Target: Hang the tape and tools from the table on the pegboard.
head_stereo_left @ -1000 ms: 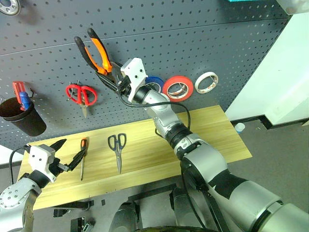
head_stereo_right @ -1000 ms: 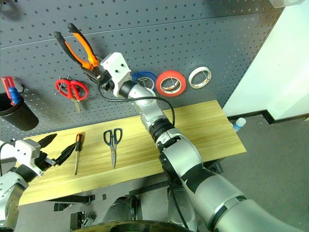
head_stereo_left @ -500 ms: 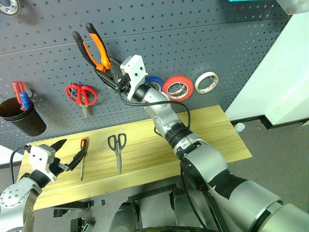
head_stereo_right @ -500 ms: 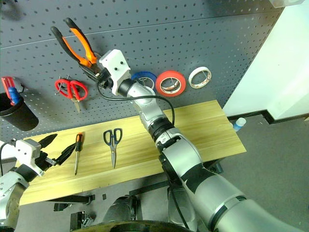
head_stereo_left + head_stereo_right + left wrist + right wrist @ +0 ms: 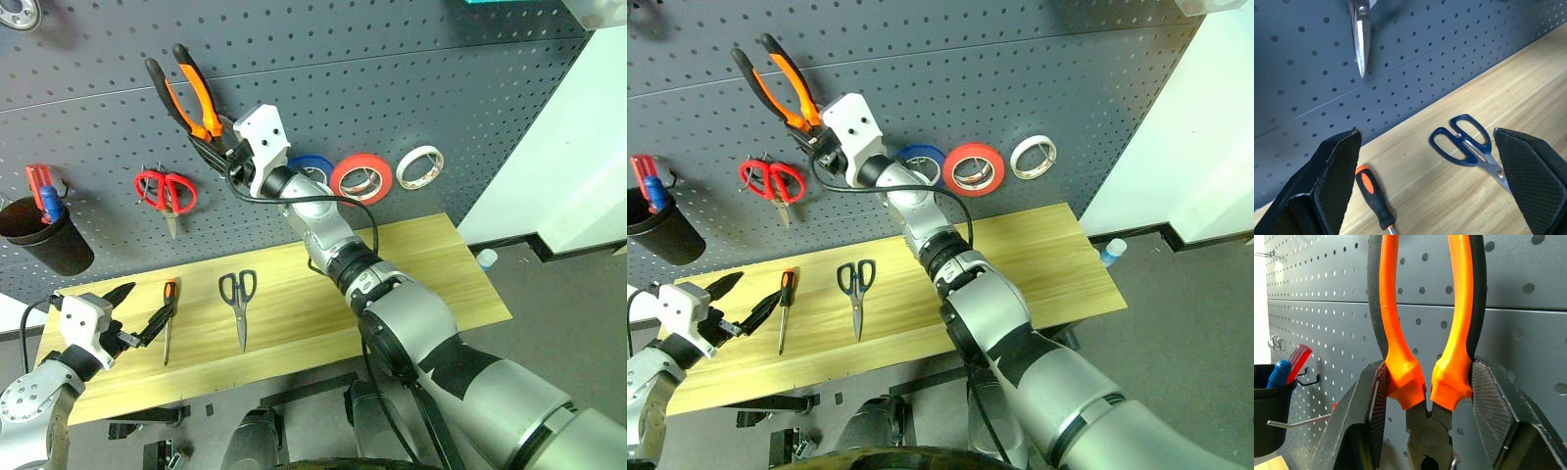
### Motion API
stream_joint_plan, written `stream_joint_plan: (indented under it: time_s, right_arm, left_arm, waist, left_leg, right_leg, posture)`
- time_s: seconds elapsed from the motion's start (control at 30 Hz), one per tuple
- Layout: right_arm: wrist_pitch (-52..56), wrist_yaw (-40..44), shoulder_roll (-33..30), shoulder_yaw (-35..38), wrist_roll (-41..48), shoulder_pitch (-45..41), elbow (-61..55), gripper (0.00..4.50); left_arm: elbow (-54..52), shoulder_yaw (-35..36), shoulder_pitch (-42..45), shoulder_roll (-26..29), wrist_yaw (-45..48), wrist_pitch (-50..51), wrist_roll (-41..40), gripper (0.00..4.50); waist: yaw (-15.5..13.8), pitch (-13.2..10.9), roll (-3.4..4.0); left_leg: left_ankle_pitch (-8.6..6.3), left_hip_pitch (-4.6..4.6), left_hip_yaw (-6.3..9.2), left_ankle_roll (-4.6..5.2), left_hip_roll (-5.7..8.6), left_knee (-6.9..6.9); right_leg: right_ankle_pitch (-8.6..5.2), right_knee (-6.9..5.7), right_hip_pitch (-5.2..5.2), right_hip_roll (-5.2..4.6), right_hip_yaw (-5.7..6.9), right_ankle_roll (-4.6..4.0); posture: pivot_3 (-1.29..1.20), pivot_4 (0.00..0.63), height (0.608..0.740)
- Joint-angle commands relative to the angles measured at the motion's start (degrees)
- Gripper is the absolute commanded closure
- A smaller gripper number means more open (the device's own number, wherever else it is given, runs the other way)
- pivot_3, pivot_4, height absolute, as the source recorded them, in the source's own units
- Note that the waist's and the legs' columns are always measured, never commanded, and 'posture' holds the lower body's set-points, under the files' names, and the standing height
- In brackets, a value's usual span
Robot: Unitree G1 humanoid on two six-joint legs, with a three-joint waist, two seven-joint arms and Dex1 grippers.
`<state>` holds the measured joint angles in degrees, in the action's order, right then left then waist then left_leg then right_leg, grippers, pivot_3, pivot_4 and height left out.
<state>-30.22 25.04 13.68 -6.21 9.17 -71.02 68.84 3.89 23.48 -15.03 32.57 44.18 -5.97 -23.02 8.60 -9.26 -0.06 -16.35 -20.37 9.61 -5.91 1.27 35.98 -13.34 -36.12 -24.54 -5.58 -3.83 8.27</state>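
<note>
My right gripper (image 5: 217, 149) is shut on the pliers (image 5: 184, 96), held near their head against the pegboard (image 5: 411, 69) with the orange-and-black handles (image 5: 1396, 333) pointing up. On the table (image 5: 441, 259) lie the screwdriver (image 5: 168, 318) and the dark-handled scissors (image 5: 238, 299). At the table's left end my left gripper (image 5: 145, 305) stands open just left of the screwdriver (image 5: 1374, 196), touching nothing. A blue tape roll (image 5: 313, 164), a red one (image 5: 361, 178) and a white one (image 5: 418, 166) hang on the pegboard.
Red-handled scissors (image 5: 165, 190) hang on the pegboard below the pliers. A black cup (image 5: 44, 235) with red and blue handles hangs at the far left. A small white bottle (image 5: 486, 258) stands on the floor past the table's right end.
My right gripper has turned a little to the left, carrying the pliers slightly left and up along the pegboard. The left arm, screwdriver and scissors have not moved.
</note>
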Motion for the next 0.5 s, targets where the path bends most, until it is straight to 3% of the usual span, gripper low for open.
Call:
stream_joint_plan:
  time_s: [0.03, 0.5]
  right_arm:
    - [-0.98, -1.12, 8.8, 1.13, -0.67, -2.33, -0.22, 2.4]
    - [-2.21, -1.47, 8.45, 2.02, -1.95, -0.06, -0.52, 2.4]
  left_arm:
    - [-2.2, 0.98, -0.47, 0.39, 0.25, -0.95, -0.18, 0.0]
    - [-10.03, 1.92, -5.57, -0.01, 0.47, 1.83, -2.6, 0.0]
  waist:
    - [0.0, 0.0, 0.0]
    - [-0.02, -0.97, 0.02]
  left_leg:
    - [0.0, 0.0, 0.0, 0.0, 0.0, 0.0]
    - [0.0, -0.01, -0.01, 0.01, -0.01, -0.02]
  right_leg:
    - [0.0, 0.0, 0.0, 0.0, 0.0, 0.0]
    - [-0.02, 0.0, -0.01, 0.0, 0.0, -0.04]
  posture:
    - [0.0, 0.141, 0.738]
    - [-0.01, 0.182, 0.738]
